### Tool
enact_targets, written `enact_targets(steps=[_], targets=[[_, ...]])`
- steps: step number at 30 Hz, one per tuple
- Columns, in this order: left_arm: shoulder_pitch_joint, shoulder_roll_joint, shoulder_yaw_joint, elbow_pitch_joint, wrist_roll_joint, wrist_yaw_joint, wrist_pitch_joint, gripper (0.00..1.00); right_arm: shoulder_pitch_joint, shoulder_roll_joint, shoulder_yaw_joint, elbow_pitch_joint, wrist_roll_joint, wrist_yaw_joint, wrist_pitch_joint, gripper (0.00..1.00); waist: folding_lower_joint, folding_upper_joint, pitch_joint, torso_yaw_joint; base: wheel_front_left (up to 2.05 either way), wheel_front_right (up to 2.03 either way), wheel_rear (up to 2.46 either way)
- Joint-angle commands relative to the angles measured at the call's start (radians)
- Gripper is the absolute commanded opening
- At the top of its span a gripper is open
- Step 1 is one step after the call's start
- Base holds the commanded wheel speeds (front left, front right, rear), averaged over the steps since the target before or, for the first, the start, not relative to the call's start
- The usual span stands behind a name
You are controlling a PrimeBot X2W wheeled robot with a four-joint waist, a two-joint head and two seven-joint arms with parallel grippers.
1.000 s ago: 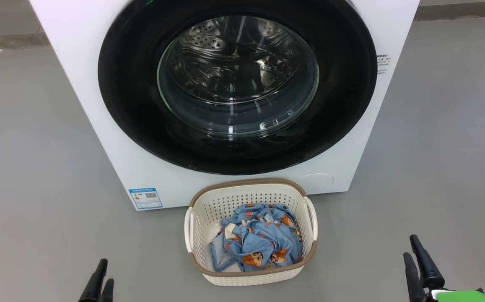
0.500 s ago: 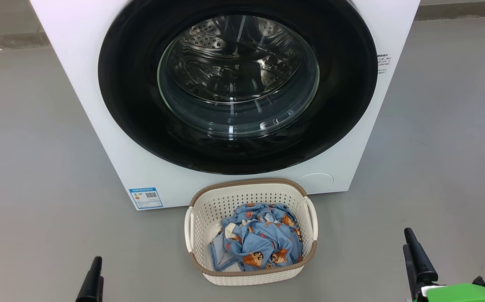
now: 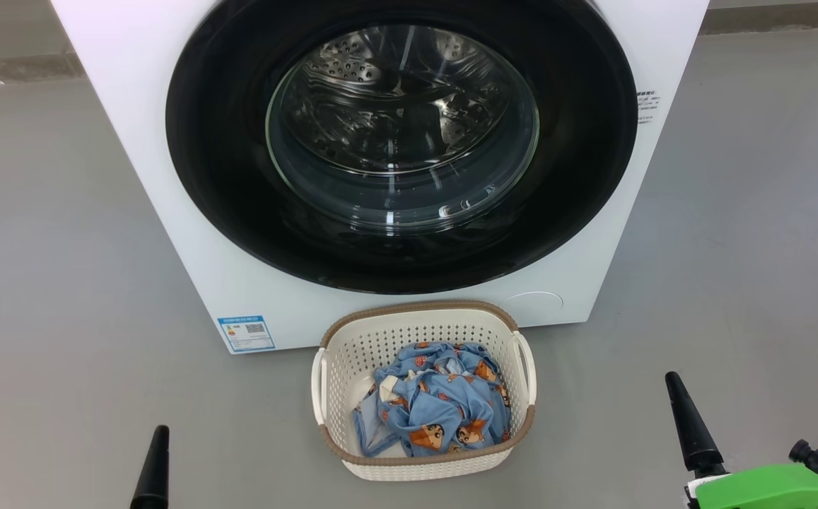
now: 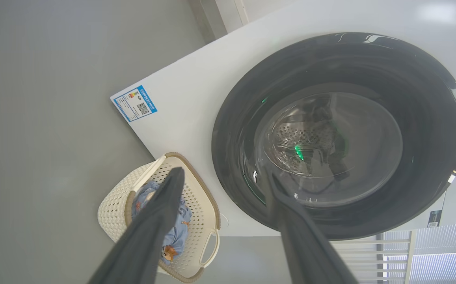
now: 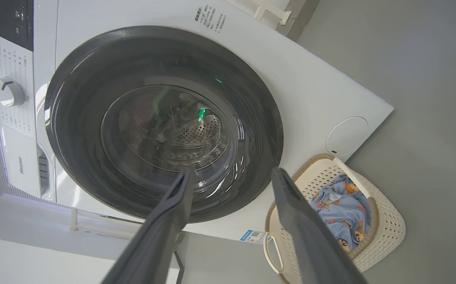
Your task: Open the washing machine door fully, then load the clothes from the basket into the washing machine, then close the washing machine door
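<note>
Both of your pincers stand with their fingers spread wide apart and nothing between them. Your left pincer [image 4: 224,175] and your right pincer [image 5: 232,170] hang over the grey floor [image 3: 62,283], well apart from each other and touching nothing. Between them and a little ahead sits the basket [image 3: 423,309], with the clothes [image 3: 437,403] bundled inside it. It lies to the right of the left pincer and to the left of the right one, clear of both. Beyond the basket, ahead of both sets of fingers, the washing machine door [image 3: 225,177] lies shut flat against the washing machine [image 3: 239,290]. A blue label [image 3: 246,334] marks the machine's lower corner on the left pincer's side, near the basket.
</note>
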Motion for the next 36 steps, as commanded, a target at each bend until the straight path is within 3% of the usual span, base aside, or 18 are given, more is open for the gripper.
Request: enact_targets(steps=[1,11,36], targets=[[-0.023,0.018,0.011,-0.035,0.039,-0.004,-0.012,1.00,-0.039,-0.016,0.017,-0.033,-0.043,0.000,-0.012,1.00,0.0000,0.0000,0.000,0.000,0.00,0.00,0.00],[-0.011,0.021,0.003,-0.060,0.259,-0.005,-0.044,1.00,-0.043,-0.054,0.067,-0.047,-0.238,-0.001,-0.044,1.00,0.0000,0.0000,-0.003,-0.003,0.00,0.00,0.00],[0.012,0.038,0.015,-0.093,0.656,-0.008,-0.115,1.00,-0.059,-0.089,0.106,-0.009,-0.616,-0.001,-0.114,1.00,0.0000,0.0000,0.004,-0.004,0.00,0.00,0.00]])
